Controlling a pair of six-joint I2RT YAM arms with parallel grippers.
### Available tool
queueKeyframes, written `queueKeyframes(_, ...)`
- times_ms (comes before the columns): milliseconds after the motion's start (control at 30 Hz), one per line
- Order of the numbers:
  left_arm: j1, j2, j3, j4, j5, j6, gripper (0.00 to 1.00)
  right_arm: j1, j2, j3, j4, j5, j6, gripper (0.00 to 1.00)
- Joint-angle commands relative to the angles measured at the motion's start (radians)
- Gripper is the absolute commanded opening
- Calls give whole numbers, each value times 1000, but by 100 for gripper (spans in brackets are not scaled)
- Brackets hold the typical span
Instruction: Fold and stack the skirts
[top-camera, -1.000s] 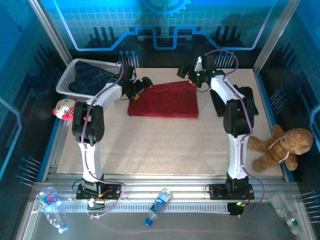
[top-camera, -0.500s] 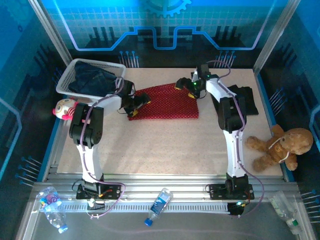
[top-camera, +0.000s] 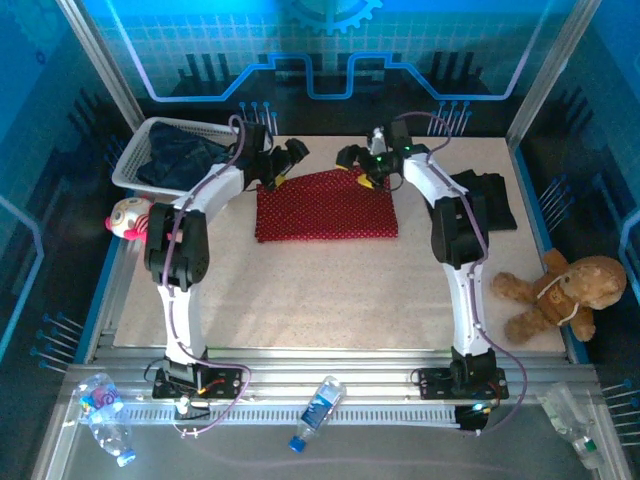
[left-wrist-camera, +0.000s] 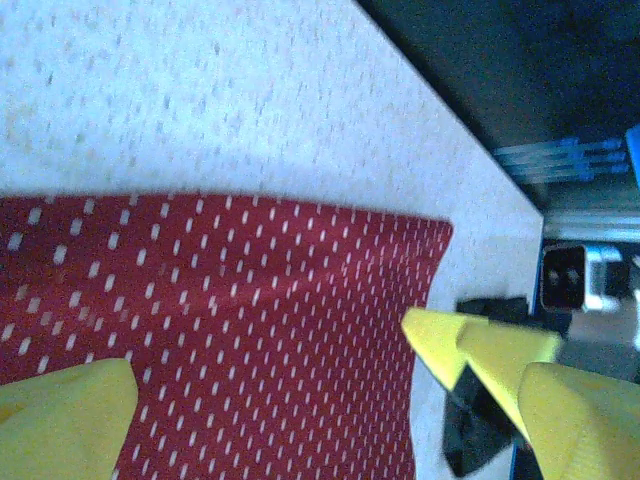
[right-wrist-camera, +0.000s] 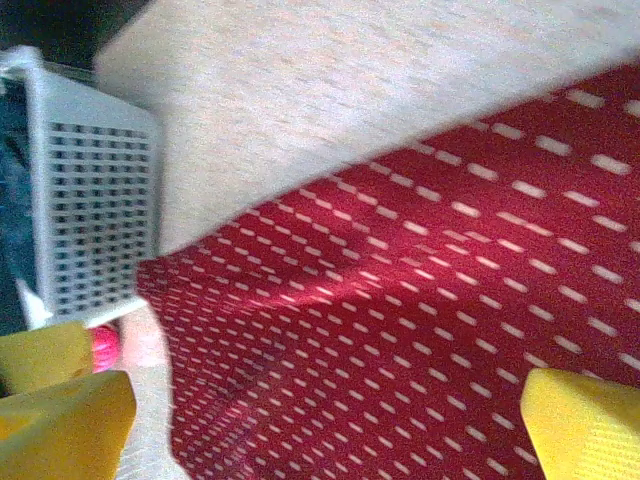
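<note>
Skirt position first: red skirt (top-camera: 325, 205) lies flat on the table (top-camera: 300, 295), toward 12 o'clock of the table's middle. Its long axis runs 9 to 3 o'clock in the top view. Both arms reach to its far edge. Left gripper (top-camera: 283, 160) hangs at about 11 o'clock from the skirt's centre, near the far-left corner. Right gripper (top-camera: 355, 168) hangs at about 1 o'clock, over the far hem and inboard of the far-right corner. From either gripper the cloth spreads away toward 6 o'clock. Each arm is nearer its own end of the hem, so neither has the advantage. Jaws on both sides stand wide apart and nothing is between them. In each wrist view the yellow fingertips straddle dotted red fabric. Whether any tip presses the cloth, I cannot tell. Judgement: the next move depends on each gripper taking the far hem at its own end and carrying it toward 6 o'clock across the long axis. Black skirt (top-camera: 485, 200) lies at 3 o'clock of the red one. Denim skirts (top-camera: 185, 160) sit in the basket (top-camera: 135, 150) at 9 to 10 o'clock.
</note>
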Motion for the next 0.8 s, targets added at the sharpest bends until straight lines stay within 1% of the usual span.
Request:
queueKeyframes(0,12,95,55,21,-75,-72,99,27,84,80,143,-71,105,100)
queueKeyframes(67,16,130,77,22,-100,-97,99,40,137,144,166,-89,139,100)
queueKeyframes(167,24,167,74,32,-99,-134,99,48,201,221,160,-72,174,100)
queueKeyframes(300,33,182,30,43,-136,-131,99,33,239,234,170,-29,197,100)
queueKeyframes(433,43,190,-7,50,-169,-110,99,-2,253,231,150,26,161,100)
queueKeyframes(567,45,200,-21,39,-179,-86,99,-45,258,233,83,80,93,100)
queueKeyframes(700,44,191,-29,45,-151,-71,99,-86,247,229,11,120,36,100)
queueKeyframes(767,45,178,-25,48,-113,-66,99,-101,219,214,-3,108,26,100)
